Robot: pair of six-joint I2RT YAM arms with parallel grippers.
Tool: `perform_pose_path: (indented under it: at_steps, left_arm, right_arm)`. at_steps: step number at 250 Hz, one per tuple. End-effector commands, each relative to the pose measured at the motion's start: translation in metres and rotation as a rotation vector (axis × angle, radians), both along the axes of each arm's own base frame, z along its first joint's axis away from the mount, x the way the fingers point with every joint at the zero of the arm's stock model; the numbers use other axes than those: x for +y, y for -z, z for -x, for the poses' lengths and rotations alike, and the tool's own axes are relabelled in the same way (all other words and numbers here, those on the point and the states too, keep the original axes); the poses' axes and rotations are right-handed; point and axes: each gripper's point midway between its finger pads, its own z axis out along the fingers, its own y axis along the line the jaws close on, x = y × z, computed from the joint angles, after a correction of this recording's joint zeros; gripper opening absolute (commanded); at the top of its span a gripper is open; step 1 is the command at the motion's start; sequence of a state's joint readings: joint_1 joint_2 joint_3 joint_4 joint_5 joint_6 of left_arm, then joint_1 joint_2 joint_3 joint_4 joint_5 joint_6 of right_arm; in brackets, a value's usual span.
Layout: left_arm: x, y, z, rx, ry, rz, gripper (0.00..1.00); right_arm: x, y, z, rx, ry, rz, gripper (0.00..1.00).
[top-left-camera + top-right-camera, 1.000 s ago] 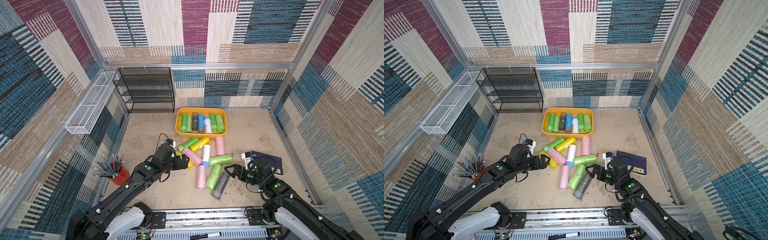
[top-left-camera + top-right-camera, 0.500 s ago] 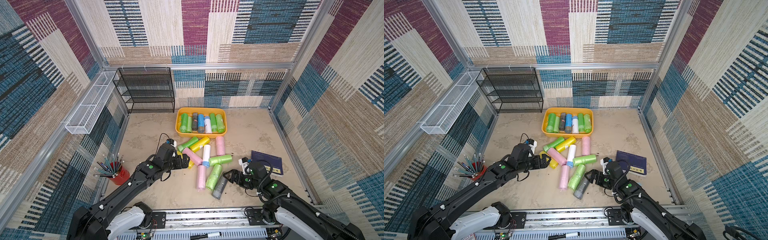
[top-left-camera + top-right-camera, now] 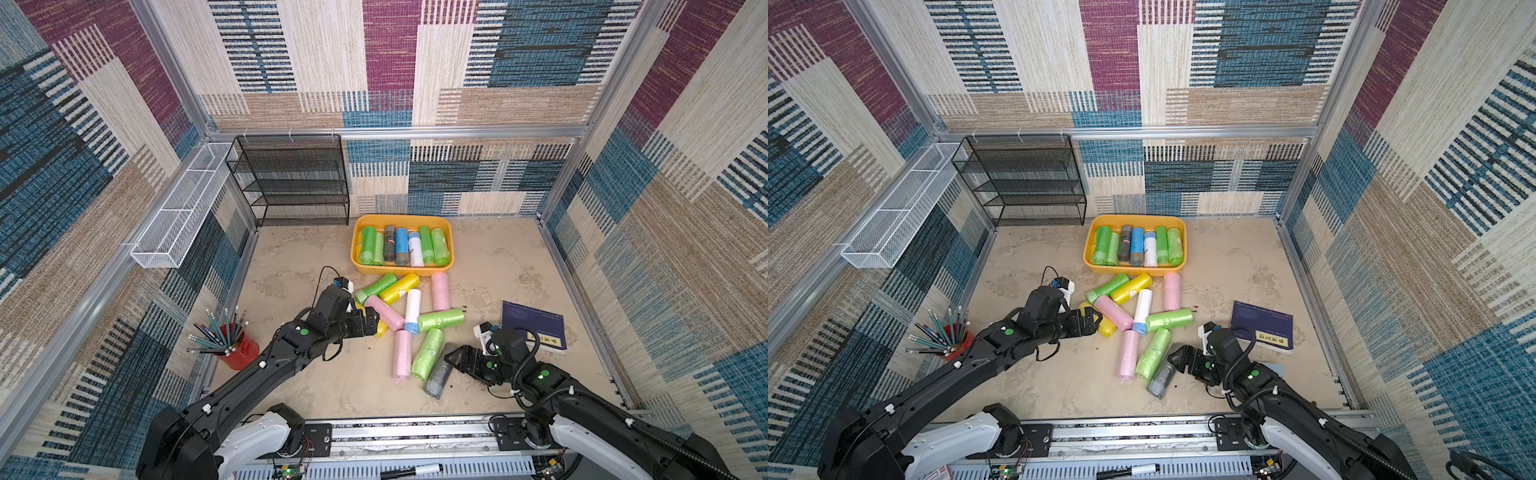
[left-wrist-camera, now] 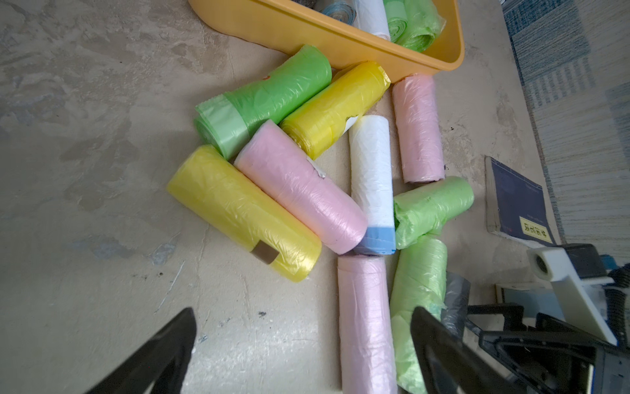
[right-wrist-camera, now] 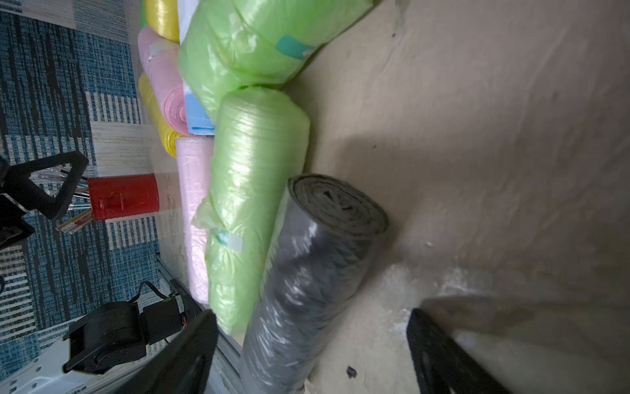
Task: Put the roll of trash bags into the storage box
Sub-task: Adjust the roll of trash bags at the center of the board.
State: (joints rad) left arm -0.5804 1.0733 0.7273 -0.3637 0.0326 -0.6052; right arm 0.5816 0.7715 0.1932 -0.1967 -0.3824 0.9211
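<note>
Straddling dark grey plastic bag roll (image 5: 317, 266) with nearer right gripper (image 5: 312, 312).
Holding fingers (image 5: 429, 341) wide, roll running lengthwise between.

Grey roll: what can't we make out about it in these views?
- Both top views: the right gripper covers part of the grey roll; contact cannot be told.
- Right wrist: the roll's near end is cut off by the picture's edge.
- Left wrist: only a sliver shows, behind a finger of the left gripper.
</note>
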Motion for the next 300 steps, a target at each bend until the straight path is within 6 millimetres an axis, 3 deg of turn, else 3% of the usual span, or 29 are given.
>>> perform_pose_path:
  at_steps: [1,138,198,300]
  left_arm:
    - [0.0,-0.006,-0.004,-0.028,-0.001,-0.002,0.99]
    - [0.006,-0.005,-0.002,-0.028,-0.017,-0.021,0.98]
    - [0.009,-0.006,-0.002,-0.035,-0.024,-0.029,0.99]
    - [0.008,-0.003,0.0,-0.031,-0.016,-0.028,0.98]
  right_arm:
    - [0.005,-0.007,-0.005,-0.01,0.017,-0.029,0.8]
    - [0.022,-0.003,0.014,0.046,-0.003,0.004,0.76]
    - [0.031,0.005,0.025,0.092,-0.023,-0.004,0.66]
    - [0.041,0.011,0.026,0.104,-0.054,0.073,0.61]
